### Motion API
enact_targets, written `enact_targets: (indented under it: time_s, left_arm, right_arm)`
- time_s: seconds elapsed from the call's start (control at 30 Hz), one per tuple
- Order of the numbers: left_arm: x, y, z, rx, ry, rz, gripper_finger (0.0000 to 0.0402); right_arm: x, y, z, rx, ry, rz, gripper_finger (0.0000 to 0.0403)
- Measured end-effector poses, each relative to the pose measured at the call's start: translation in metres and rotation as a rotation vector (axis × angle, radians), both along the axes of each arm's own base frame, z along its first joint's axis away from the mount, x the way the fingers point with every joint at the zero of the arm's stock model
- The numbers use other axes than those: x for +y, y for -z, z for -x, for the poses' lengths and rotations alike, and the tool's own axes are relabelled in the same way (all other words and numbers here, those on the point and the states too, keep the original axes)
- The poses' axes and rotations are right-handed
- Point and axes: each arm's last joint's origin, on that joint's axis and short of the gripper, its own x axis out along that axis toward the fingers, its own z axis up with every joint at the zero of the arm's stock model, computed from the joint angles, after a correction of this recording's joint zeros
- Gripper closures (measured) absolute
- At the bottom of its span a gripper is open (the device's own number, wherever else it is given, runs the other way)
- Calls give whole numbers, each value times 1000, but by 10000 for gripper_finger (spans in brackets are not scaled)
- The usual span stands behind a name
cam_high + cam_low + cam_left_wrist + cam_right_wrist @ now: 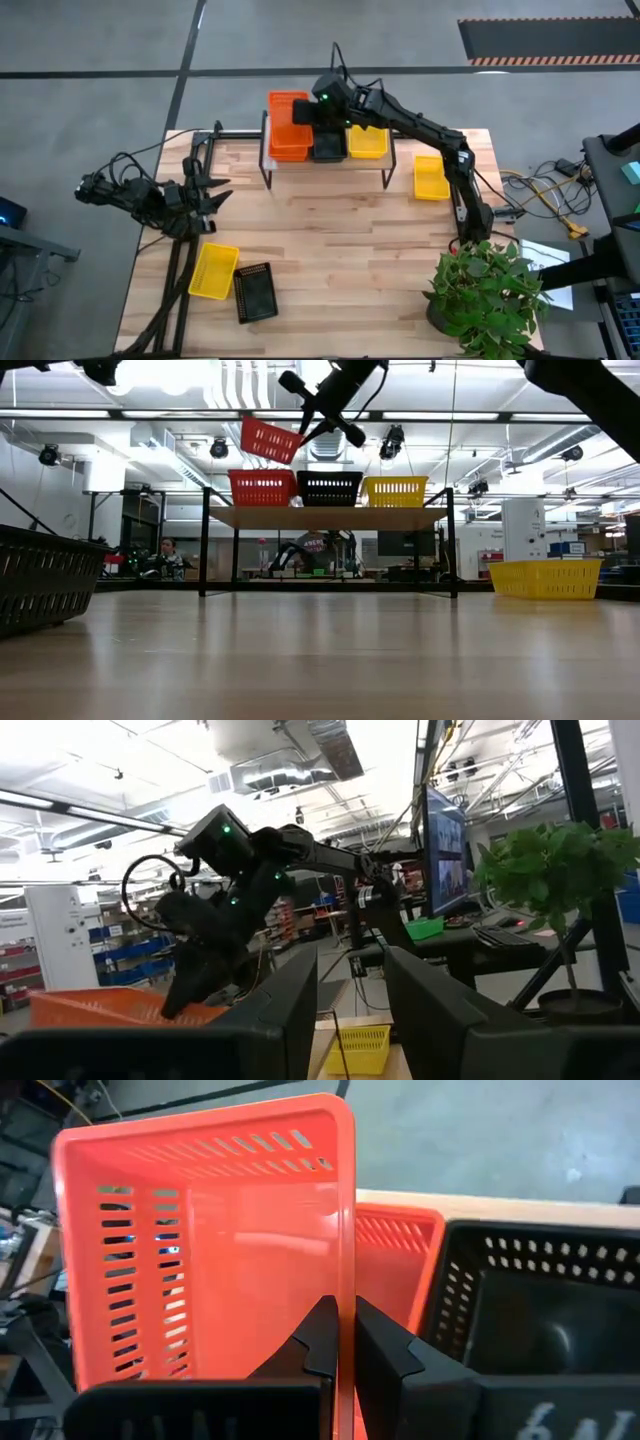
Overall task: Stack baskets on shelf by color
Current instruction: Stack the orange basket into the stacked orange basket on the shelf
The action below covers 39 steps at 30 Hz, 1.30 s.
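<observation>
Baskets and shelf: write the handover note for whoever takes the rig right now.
Right gripper: shut on the rim of a red-orange basket, held tilted in the air above the shelf.
Left gripper: open, empty, waiting at the table's left side.
On the shelf: red-orange basket, black basket, yellow basket, left to right in the low view.
On the table: a yellow basket right of the shelf; a yellow basket and a black basket at front left.
Left to do: set the held basket on the red-orange one, then shelve the three table baskets by color.
</observation>
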Motion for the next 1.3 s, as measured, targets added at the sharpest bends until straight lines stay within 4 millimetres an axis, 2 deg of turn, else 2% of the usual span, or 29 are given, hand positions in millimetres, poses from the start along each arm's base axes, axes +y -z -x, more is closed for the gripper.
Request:
enact_targets:
  time_s: [0.27,0.53,1.3]
  left_arm:
    - [0,0,0,0,0,-1,297]
    - [0,0,0,-1,0,0,297]
    - [0,0,0,-2,0,1,297]
  right_arm:
    - [-1,0,-1,28,-34,59,390]
    - [-1,0,0,54,4,110,390]
    - [0,0,-1,26,9,66,392]
